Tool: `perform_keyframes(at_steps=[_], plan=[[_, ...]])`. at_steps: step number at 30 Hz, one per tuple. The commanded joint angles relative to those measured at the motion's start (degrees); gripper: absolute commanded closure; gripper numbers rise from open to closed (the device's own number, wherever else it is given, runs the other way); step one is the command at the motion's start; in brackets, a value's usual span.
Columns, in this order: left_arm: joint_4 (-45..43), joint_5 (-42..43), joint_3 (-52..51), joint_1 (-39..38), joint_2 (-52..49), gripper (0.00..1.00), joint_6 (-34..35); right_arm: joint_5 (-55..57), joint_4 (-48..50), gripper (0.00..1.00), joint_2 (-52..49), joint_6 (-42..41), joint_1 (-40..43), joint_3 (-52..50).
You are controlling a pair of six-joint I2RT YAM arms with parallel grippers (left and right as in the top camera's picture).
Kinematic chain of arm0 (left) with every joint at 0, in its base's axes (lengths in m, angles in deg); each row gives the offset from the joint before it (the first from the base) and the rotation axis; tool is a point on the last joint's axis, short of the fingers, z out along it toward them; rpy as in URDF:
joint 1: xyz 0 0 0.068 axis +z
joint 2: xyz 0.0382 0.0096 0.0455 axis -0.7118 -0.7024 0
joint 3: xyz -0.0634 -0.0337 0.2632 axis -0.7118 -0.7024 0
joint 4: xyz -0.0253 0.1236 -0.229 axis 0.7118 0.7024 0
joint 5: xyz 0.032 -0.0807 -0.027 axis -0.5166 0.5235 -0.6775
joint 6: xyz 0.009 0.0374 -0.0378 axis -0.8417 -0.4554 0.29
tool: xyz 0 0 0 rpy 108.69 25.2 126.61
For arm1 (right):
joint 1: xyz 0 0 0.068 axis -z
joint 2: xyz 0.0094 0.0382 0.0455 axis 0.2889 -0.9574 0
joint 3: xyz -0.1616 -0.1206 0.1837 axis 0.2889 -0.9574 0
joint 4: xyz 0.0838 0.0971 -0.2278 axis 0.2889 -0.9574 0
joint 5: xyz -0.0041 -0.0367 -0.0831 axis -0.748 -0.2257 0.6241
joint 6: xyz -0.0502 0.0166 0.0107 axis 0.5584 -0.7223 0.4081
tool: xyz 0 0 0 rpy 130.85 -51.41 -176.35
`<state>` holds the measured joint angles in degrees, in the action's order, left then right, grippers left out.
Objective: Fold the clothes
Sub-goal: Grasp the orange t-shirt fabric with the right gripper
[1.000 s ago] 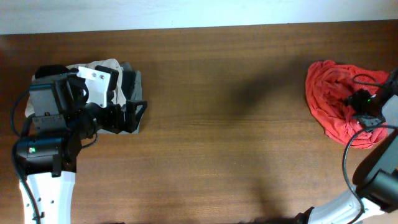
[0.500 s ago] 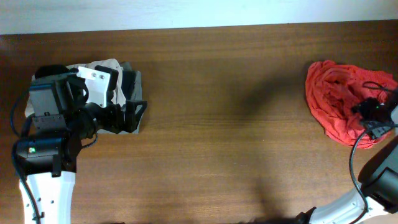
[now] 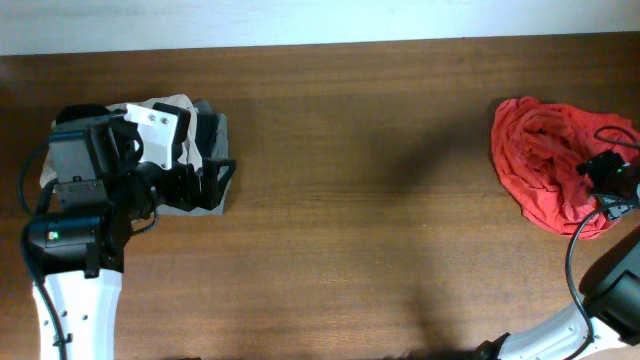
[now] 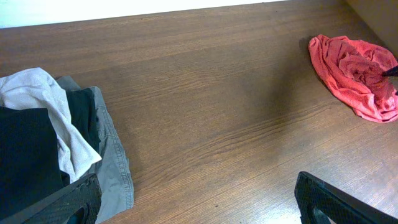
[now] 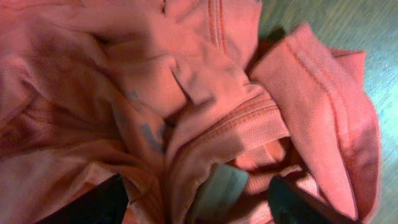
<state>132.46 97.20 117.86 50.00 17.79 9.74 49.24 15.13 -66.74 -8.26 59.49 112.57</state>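
The red-orange T-shirt (image 3: 540, 150) lies crumpled in a heap at the table's far right. It also shows in the left wrist view (image 4: 354, 68). It fills the right wrist view (image 5: 186, 81), with ribbed hems and a pale tag (image 5: 224, 186) among the folds. My right gripper (image 3: 603, 188) is over the heap's right side. It is open (image 5: 199, 202), fingers spread among the folds, with cloth and the tag between them. My left gripper (image 3: 215, 180) is open and empty (image 4: 196, 208) at the far left, far from the shirt. Faint grey lettering shows on the shirt.
A stack of folded black, beige and grey garments (image 3: 200, 130) sits at the left, under and beside my left gripper; it also shows in the left wrist view (image 4: 106, 155). Bare wooden table (image 3: 360, 200) lies between the stack and the shirt. The table's back edge meets a white wall.
My right gripper has shifted to the right across the shirt heap, towards the table's right edge. The heap's shape is about the same. The left arm has barely moved.
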Motion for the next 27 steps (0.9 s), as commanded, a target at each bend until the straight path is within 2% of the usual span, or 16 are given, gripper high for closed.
perform_keyframes(at_steps=[1,6,11,16,20,27], plan=[[0.0,-0.3,0.8,0.3,-0.2,0.01,0.3,-7.3,2.2,0.18,0.6,0.0,2.4,0.8],[-0.1,-0.3,0.8,0.3,-0.2,0.01,0.3,-21.9,5.4,0.17,0.6,2.0,7.3,0.8],[-0.5,-0.3,0.8,0.3,-1.0,0.01,0.3,-15.1,0.9,0.16,0.5,2.2,7.5,0.6],[-0.8,-0.2,0.8,0.3,-2.3,0.01,0.3,-12.9,1.2,0.16,-0.3,2.1,4.3,-0.3],[-0.5,-0.2,0.8,0.3,-2.6,0.01,0.3,-7.5,1.6,0.26,-2.1,1.0,1.9,-0.3],[0.2,-0.2,0.8,0.3,-2.6,0.01,0.3,-4.6,1.5,0.30,-4.9,1.0,1.3,-0.4]])
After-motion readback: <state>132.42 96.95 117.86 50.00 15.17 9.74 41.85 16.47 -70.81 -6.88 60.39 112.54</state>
